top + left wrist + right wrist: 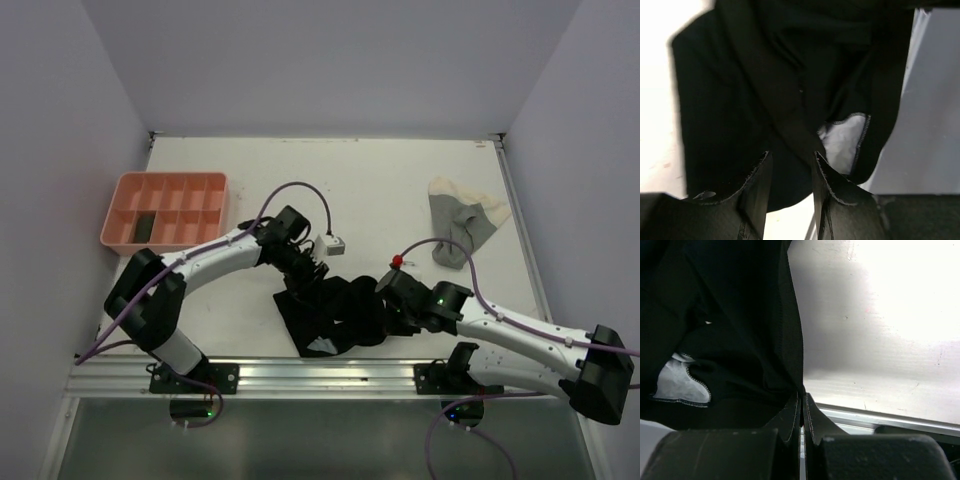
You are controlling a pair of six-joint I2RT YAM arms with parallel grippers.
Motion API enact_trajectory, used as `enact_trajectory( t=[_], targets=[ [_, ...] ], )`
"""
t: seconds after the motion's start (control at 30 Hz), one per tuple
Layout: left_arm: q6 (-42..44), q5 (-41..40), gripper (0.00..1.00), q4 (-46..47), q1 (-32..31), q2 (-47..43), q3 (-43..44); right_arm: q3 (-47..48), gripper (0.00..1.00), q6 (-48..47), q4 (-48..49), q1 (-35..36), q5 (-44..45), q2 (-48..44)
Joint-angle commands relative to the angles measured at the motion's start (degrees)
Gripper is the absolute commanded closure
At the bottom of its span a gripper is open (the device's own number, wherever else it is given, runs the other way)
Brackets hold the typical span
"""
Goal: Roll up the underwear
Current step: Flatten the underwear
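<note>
The right gripper (802, 394) is clamped on the right hem of the black underwear (335, 315). The left gripper (791, 156) is held parted at its left end, contact unclear. The garment is bunched at the table (380, 180) near edge, long axis left-right. Bare tabletop is seen behind it. The grey and cream cloth (462, 225) is crumpled far right.

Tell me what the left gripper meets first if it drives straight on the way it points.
The black underwear: a fold lies right between the left gripper's parted fingers, though depth is unclear.
</note>
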Motion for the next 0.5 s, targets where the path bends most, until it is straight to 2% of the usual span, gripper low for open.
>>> enact_trajectory(
  t=[0.0,0.13,0.47],
  targets=[
    [-2.9,2.4,0.59,-2.4,-2.0,2.8,0.5,-0.5,1.0,1.4,1.2,0.4,-0.2,-0.3],
    [-3.6,2.3,0.56,-2.7,-2.1,5.7,0.5,-0.5,1.0,1.4,1.9,0.4,-0.5,0.2],
    [-4.0,4.8,0.55,-3.3,-4.4,9.7,1.0,-0.8,1.0,1.5,2.1,0.4,-0.8,0.8]
  ],
)
